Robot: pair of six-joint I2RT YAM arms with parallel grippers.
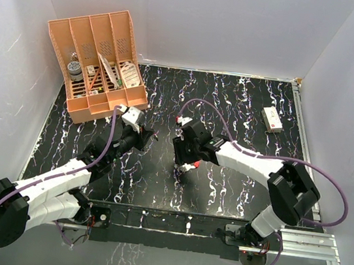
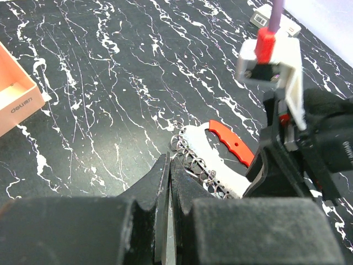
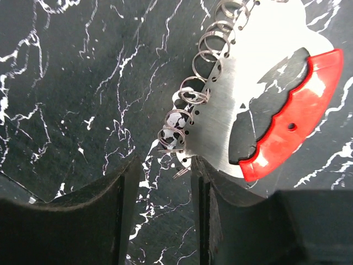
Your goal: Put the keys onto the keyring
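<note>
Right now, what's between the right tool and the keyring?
Just its small metal rings: in the right wrist view they line the edge of the keyring, the lowest reaching the open tips of the right tool.

The keyring (image 3: 218, 118) is being found lying flat on the black marbled tabletop (image 3: 66, 83). It is a flat silvery plate, with a thick red crescent (image 3: 300, 118) along one side and small wire rings (image 3: 205, 55) strung along the opposite edge. The keys are not being made out.
</note>
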